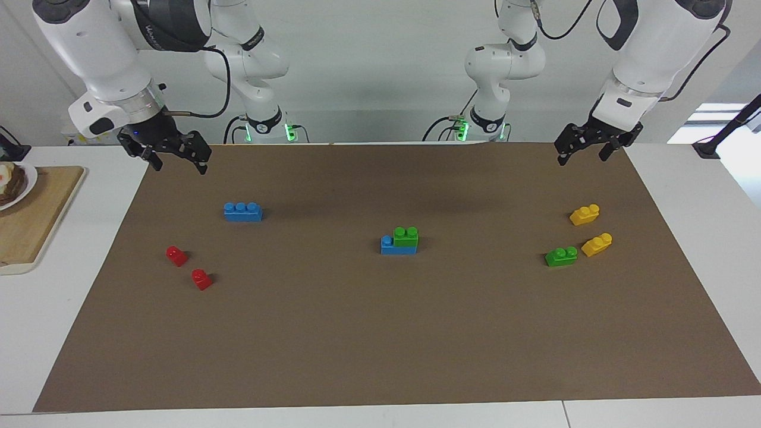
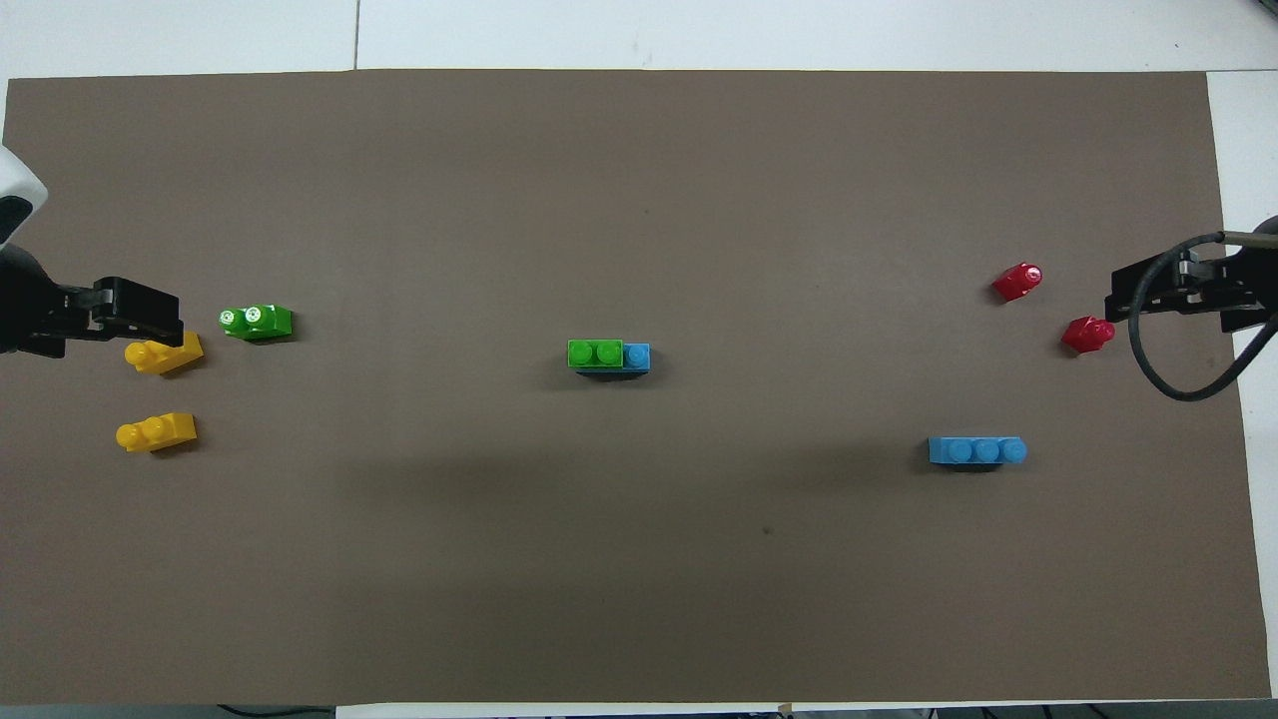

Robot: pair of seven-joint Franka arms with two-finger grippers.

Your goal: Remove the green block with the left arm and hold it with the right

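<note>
We see a table covered by a brown mat. No bins or boxes appear; the only vessel is a plate of food on a wooden board at the right arm's end.

The green block, bright green with two round studs, sits at the mat's middle, pressed onto a blue brick whose one bare stud shows beside it.

A second green brick lies loose near two yellow bricks toward the left arm's end. A second blue brick and two red bricks lie toward the right arm's end.

The left hand hangs above the mat's corner, fingers spread wide, empty. The right hand does likewise above its corner.
</note>
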